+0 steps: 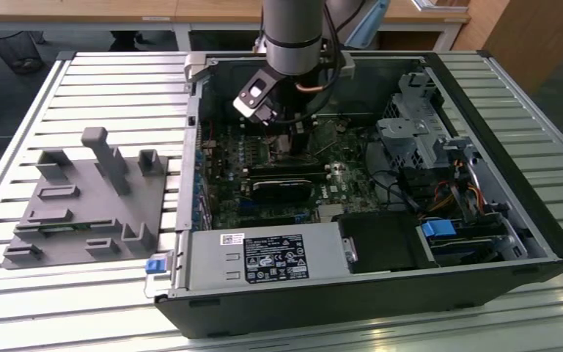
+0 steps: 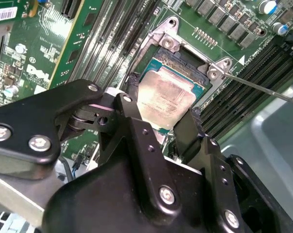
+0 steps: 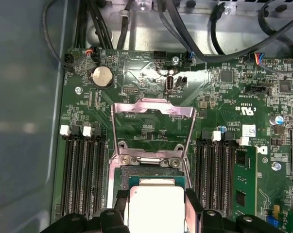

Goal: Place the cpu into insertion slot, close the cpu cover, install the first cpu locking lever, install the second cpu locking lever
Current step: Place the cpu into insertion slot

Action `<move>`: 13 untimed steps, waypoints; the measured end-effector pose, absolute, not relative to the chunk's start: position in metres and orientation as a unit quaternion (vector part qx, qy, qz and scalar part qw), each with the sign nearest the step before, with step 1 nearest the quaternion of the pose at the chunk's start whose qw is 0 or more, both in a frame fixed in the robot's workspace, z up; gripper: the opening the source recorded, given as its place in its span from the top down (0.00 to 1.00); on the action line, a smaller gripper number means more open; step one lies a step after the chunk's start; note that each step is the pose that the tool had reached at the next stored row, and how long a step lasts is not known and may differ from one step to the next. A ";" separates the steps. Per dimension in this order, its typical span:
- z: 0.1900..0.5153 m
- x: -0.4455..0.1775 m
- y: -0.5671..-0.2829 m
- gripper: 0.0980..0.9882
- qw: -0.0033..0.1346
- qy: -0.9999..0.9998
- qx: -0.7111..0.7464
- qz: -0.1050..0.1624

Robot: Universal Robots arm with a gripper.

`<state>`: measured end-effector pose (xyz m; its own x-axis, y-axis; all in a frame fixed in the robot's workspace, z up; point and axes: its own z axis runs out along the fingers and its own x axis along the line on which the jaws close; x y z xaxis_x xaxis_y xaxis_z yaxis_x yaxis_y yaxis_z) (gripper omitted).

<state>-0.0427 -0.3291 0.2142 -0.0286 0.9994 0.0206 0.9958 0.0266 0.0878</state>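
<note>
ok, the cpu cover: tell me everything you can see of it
The cpu cover is a thin silvery metal frame with a square window; green board shows through it. It is swung open, hinged at the edge of the insertion slot, not lying over the cpu. Apart from the hinge, nothing touches it.

cpu [image 3: 156, 208] cut off by picture edge; tool [image 2: 164, 102] covers its side edges; seating untellable.

A slatted metal table [image 1: 115, 95] fronts seemingly wooden desks [image 1: 86, 9].
</note>
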 end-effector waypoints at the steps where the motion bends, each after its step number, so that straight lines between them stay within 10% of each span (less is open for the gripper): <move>1: 0.213 -0.043 -0.329 0.50 0.023 0.715 0.698 0.039; 13: 0.204 -0.043 -0.327 0.50 0.024 0.713 0.700 0.038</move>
<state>-0.0428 -0.3266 0.2042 -0.0190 0.9996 0.0203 0.9960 0.0172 0.0878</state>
